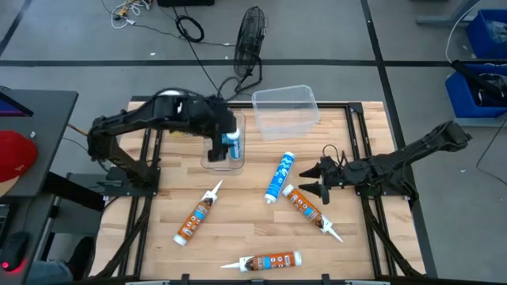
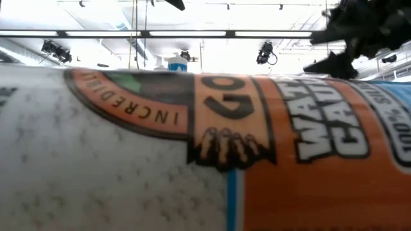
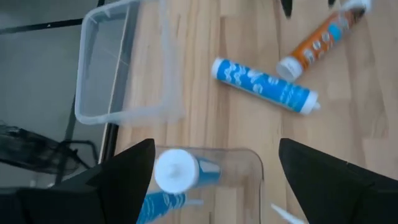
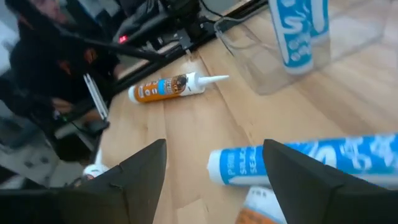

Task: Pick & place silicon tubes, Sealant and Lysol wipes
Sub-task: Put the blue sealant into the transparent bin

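A blue-and-white tube (image 1: 232, 146) stands in a small clear container (image 1: 223, 161); its white cap (image 3: 176, 171) shows in the left wrist view. My left gripper (image 1: 224, 136) (image 3: 216, 143) is open just above it, with the cap close to one finger. A second blue-and-white tube (image 1: 279, 176) (image 4: 311, 160) lies flat on the table. My right gripper (image 1: 304, 180) (image 4: 215, 143) is open and empty, just right of that tube's middle and above it. Three orange-and-white tubes (image 1: 198, 215) (image 1: 310, 209) (image 1: 269, 260) lie on the table. The Lysol wipes stand at the far-left edge, mostly hidden behind my left arm.
A larger empty clear bin (image 1: 285, 111) sits at the far edge, right of the small container. The nearest orange tube (image 2: 257, 160) fills the low view. A fan (image 1: 249, 36) stands on the floor beyond the table. Bare wood lies between the tubes.
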